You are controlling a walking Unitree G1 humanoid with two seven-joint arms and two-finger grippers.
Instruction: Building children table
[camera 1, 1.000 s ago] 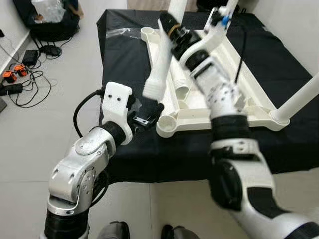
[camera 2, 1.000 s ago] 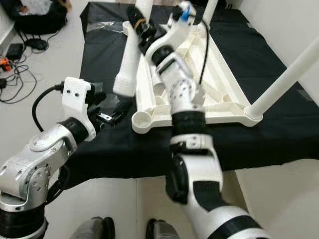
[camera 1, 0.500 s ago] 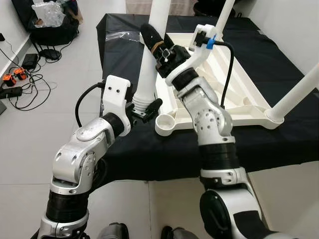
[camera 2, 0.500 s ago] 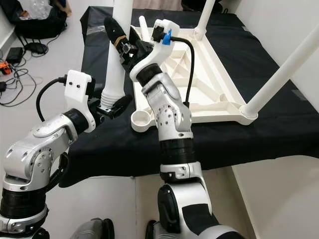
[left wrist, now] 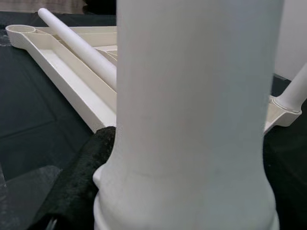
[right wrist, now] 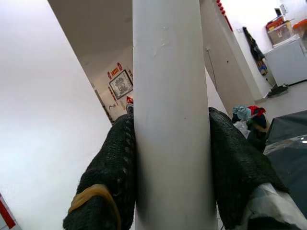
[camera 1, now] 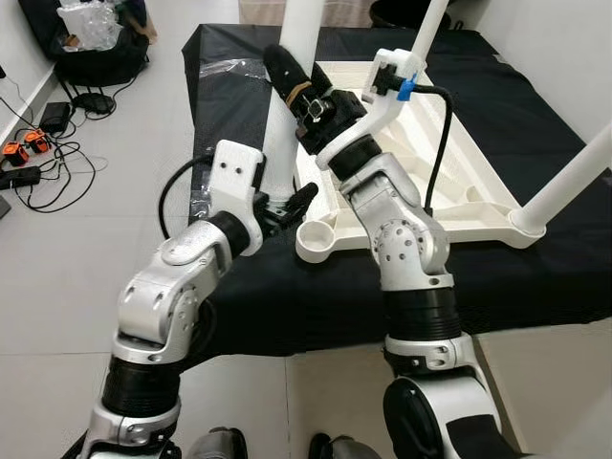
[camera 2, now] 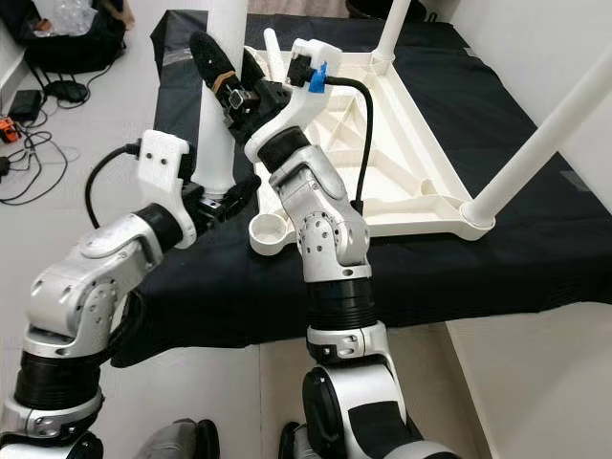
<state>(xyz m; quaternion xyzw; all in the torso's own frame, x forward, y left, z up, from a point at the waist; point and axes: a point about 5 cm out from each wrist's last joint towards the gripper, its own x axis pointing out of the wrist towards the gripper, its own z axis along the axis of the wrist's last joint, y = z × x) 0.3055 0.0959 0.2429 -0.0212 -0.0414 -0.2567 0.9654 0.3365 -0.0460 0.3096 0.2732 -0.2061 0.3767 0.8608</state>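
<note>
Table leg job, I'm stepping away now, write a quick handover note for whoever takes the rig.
Right gripper: shut on the white leg, held roughly upright.
Left gripper: at the leg's threaded lower end, fingers around it.
Tabletop lies upside down on the black cloth; two legs already stand in the right corners.
Left to do: near-left corner socket is empty; move the leg's end over it and seat it.

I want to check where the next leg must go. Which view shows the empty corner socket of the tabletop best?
The right eye view: the empty corner socket faces the camera, open and unobstructed, beside the held table leg. The left eye view shows it too, nearly as well. The left wrist view shows the leg up close, with the tabletop behind it.
</note>
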